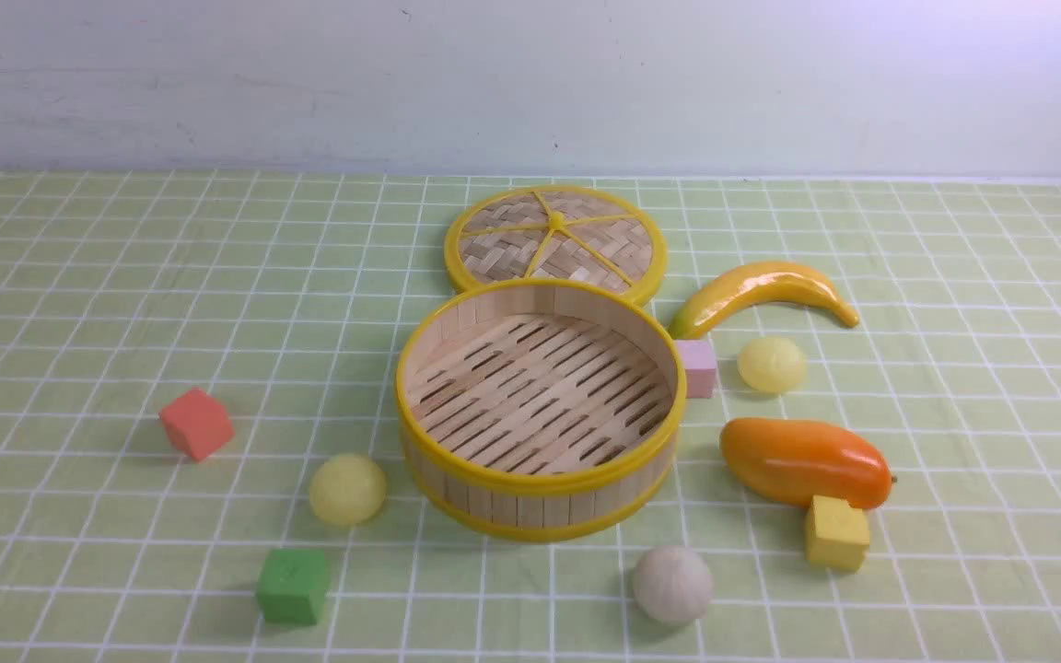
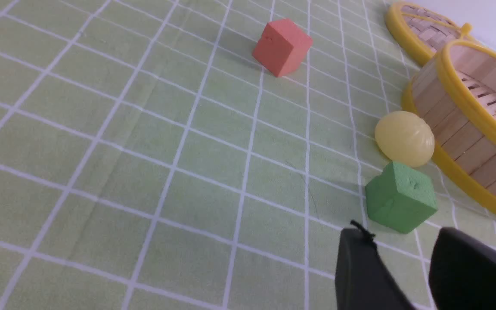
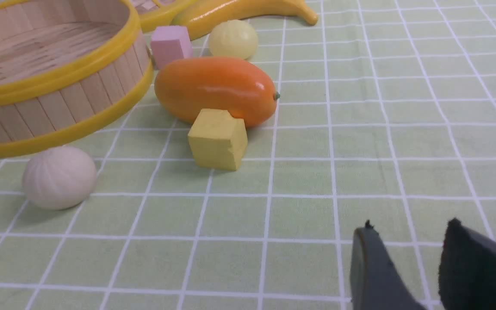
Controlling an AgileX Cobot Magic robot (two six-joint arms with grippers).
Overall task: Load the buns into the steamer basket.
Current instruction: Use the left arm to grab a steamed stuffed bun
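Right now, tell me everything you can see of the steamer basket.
The steamer basket is round, with upright pale wooden-slat walls, yellow rims at top and base, and a slatted floor. It stands upright, open and empty on the green checked cloth. The woven lid lies flat just behind it and a pink cube sits close by its right wall; whether either touches it is unclear.

Pale wall (image 1: 530, 83) above a green checked tablecloth (image 1: 79, 276).
The wall fills the top of the frame, brighter toward the upper right; white grid lines cross the cloth below.
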